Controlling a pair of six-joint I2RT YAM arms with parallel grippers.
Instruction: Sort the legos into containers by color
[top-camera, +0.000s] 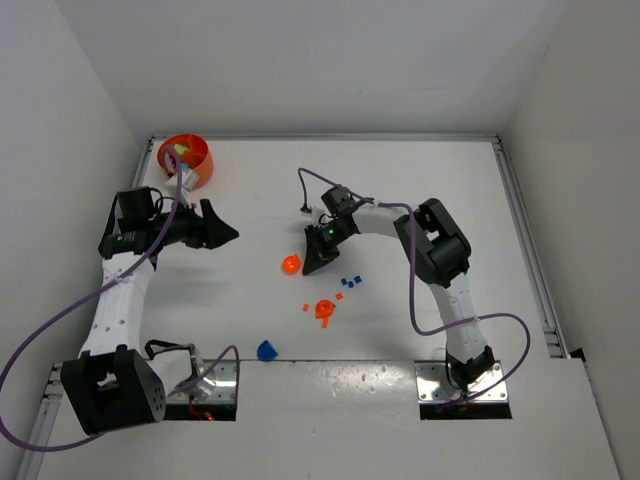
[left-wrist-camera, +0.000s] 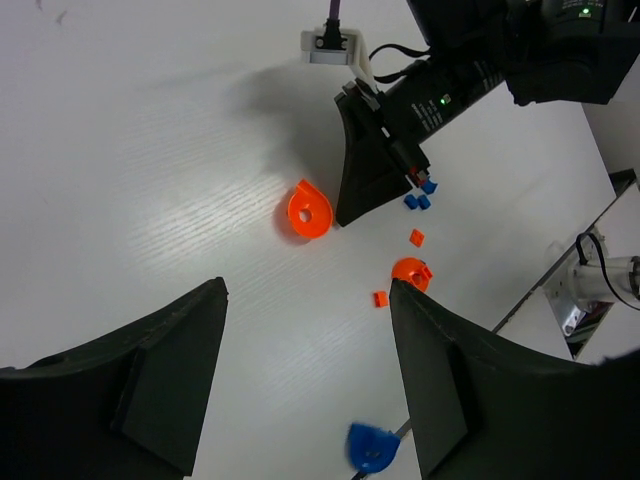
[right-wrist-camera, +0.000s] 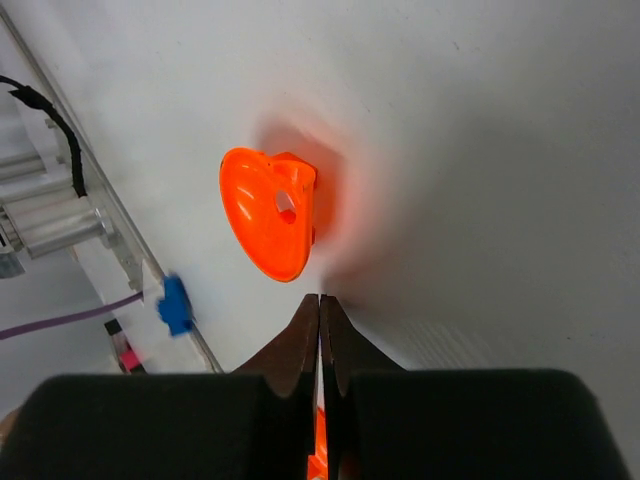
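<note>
An orange rounded lego (top-camera: 291, 265) (right-wrist-camera: 265, 212) lies on the white table, just beyond the tips of my right gripper (top-camera: 308, 270) (right-wrist-camera: 320, 297). That gripper is shut with nothing between its fingers, and its tips rest close beside the piece. My left gripper (top-camera: 225, 235) (left-wrist-camera: 308, 284) hangs open and empty above the table, left of the pieces. The orange bowl (top-camera: 205, 160) stands at the far left corner, with a lime green piece inside. Another orange lego (top-camera: 324, 309) (left-wrist-camera: 410, 272), small blue bits (top-camera: 350, 282) (left-wrist-camera: 417, 200) and a blue rounded lego (top-camera: 267, 351) (left-wrist-camera: 372, 447) lie scattered.
Tiny orange bits (left-wrist-camera: 380, 298) (left-wrist-camera: 416, 237) lie between the larger pieces. A purple cable runs from the camera on my right wrist along my right arm. Metal rails run along the table's right and near edges.
</note>
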